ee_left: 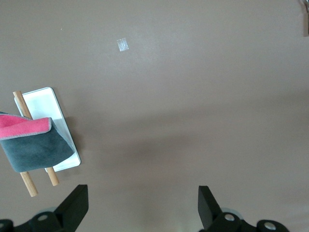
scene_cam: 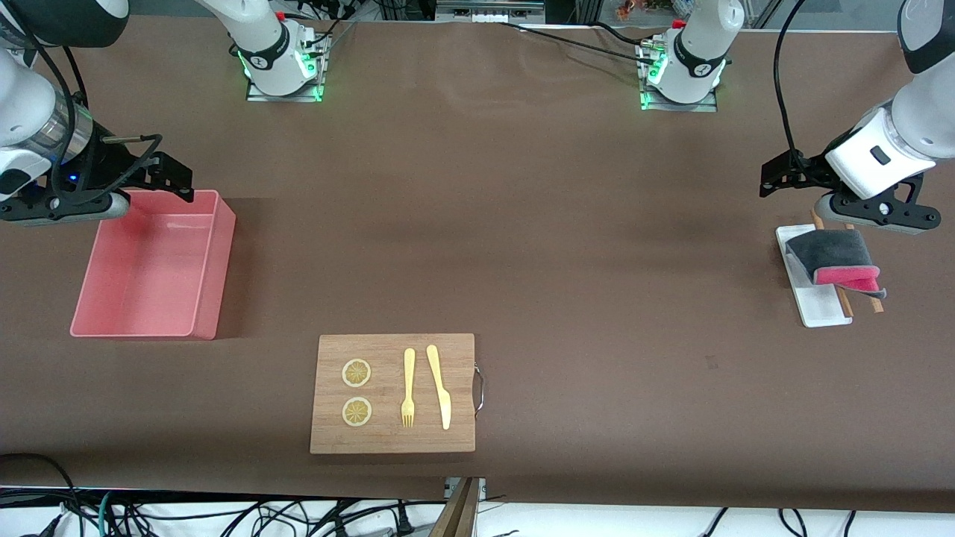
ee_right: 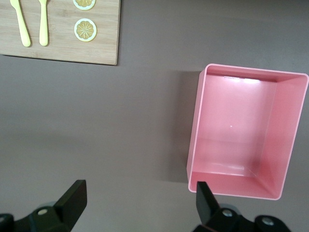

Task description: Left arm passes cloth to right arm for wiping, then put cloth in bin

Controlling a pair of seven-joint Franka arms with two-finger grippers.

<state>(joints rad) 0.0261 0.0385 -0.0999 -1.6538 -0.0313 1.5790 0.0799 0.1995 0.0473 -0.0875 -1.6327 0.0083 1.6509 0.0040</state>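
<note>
The cloth [scene_cam: 832, 257] lies folded, dark grey on top with its magenta-pink face showing at one edge. It rests on a narrow white tray [scene_cam: 821, 307] and two wooden sticks at the left arm's end of the table. The left wrist view also shows the cloth [ee_left: 34, 145]. My left gripper [scene_cam: 780, 177] hangs open and empty over the bare table beside the tray [ee_left: 43, 104], apart from the cloth. The pink bin [scene_cam: 216, 276] stands empty at the right arm's end. My right gripper [scene_cam: 168, 179] hangs open and empty over the bin's edge [ee_right: 194, 140].
A wooden cutting board [scene_cam: 392, 436] with two lemon slices, a yellow fork [scene_cam: 408, 388] and a yellow knife [scene_cam: 440, 388] lies nearer to the front camera, mid-table. It also shows in the right wrist view [ee_right: 63, 50]. A small scrap of tape [ee_left: 123, 44] lies on the table.
</note>
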